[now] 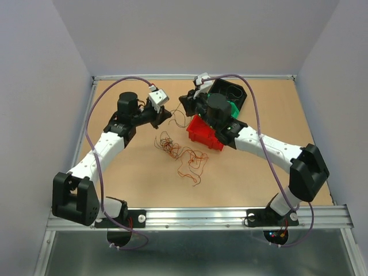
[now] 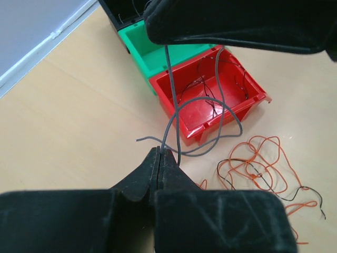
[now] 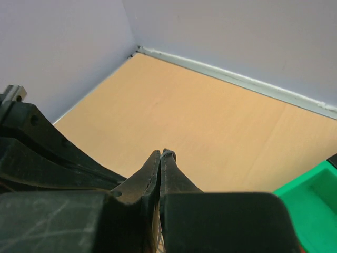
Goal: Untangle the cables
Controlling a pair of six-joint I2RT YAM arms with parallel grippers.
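A loose tangle of thin orange and dark cables point(image 1: 181, 153) lies on the table between the arms; it also shows in the left wrist view as orange cables point(image 2: 258, 163). My left gripper point(image 2: 159, 153) is shut on a grey cable point(image 2: 168, 68), which rises in loops to my right gripper point(image 1: 185, 102) above it. In the right wrist view the right gripper point(image 3: 166, 154) is shut, with a small grey loop of that cable at its tips. The left gripper point(image 1: 168, 115) sits just left of the right one, above the table.
A red bin point(image 2: 253, 87) with a few dark wires inside stands right of the tangle. A green bin point(image 2: 142, 50) and a black bin point(image 1: 230, 92) stand behind it. The left arm point(image 3: 31, 153) fills the left of the right wrist view. Walls point(image 1: 201, 34) border the table.
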